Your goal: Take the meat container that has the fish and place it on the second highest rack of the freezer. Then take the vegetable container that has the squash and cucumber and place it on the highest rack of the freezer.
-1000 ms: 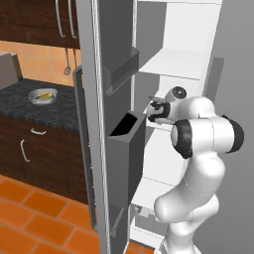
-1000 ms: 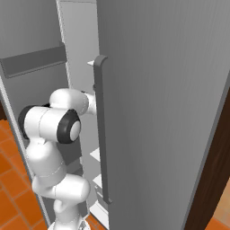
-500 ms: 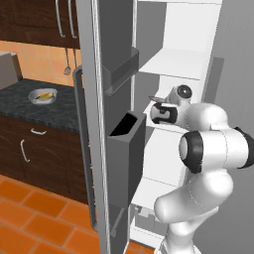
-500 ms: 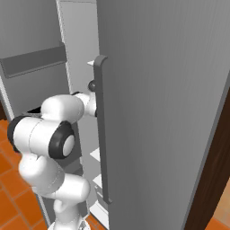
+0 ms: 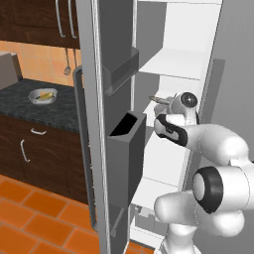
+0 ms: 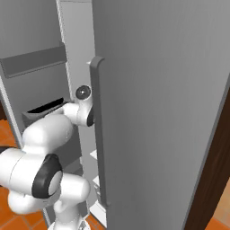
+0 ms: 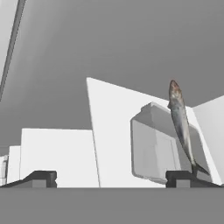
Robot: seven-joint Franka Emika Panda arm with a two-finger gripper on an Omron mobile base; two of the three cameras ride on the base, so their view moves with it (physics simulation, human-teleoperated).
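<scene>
Two dark finger tips point(image 7: 43, 178) of the gripper point(image 7: 116, 179) are standing far apart at the bottom of the hand view, so the jaws are wide open and are gripping nothing. Just past them, toward 1 o'clock, the tray point(image 7: 164, 146) is sitting on a white shelf point(image 7: 111, 131), and the fish point(image 7: 179, 120) is lying in it, slim and silver-grey, with its tail right by the right finger tip.

In the left base view, the white arm point(image 5: 213, 149) is reaching from the lower right into the freezer point(image 5: 173, 99), toward 11 o'clock. The tip of the fish point(image 5: 158, 99) is peeking out just past the arm's wrist, over a white shelf point(image 5: 171, 63) lower down than the top one. Which rack it is on is hard to tell. The grey door point(image 5: 116, 99) is standing open at 9 o'clock from the arm, with boxy bins point(image 5: 126, 149) on it.

Far off at 9 o'clock, a bowl point(image 5: 42, 96) with yellow food is sitting on the dark counter point(image 5: 30, 106).

In the right base view, the arm point(image 6: 67, 121) is going in behind the long bar handle point(image 6: 99, 134).
</scene>
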